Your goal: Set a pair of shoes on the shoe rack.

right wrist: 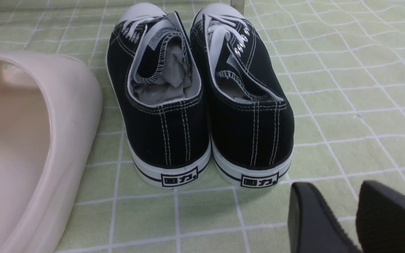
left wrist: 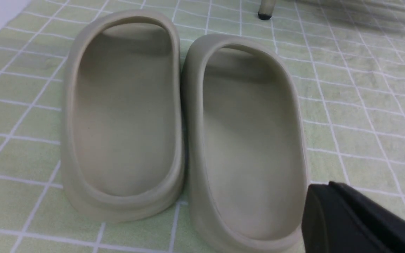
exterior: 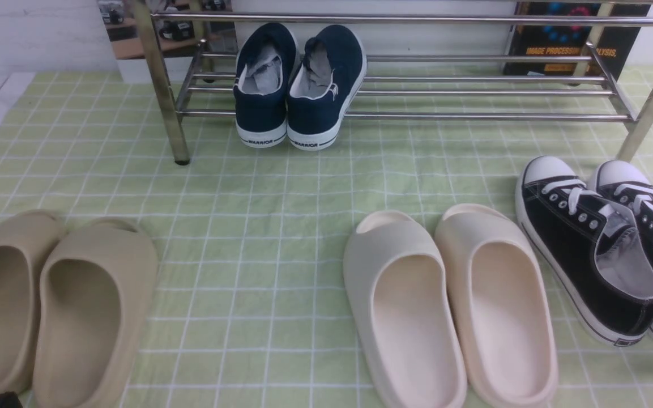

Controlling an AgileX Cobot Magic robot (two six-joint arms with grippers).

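The pair of shoes, two navy slip-ons (exterior: 298,85) with white soles and "WARRIOR" on the heels, stands side by side on the lower bars of the shoe rack (exterior: 473,117). Their toes point inward and their heels jut over the front bar. My left gripper (left wrist: 323,188) is shut and holds nothing. It hovers low by the heel of the beige slides, and only a black corner of it (exterior: 3,400) shows in the front view. My right gripper (right wrist: 332,191) is open and holds nothing, just behind the heels of the black sneakers. It does not show in the front view.
Beige foam slides (exterior: 48,306) (left wrist: 125,112) lie at front left, cream slides (exterior: 451,306) (right wrist: 19,140) at front centre, and black lace-up sneakers (exterior: 592,243) (right wrist: 202,105) at right. The rack's left leg (exterior: 167,96) stands on the green checked cloth (exterior: 258,192). A dark box (exterior: 564,39) stands behind the rack.
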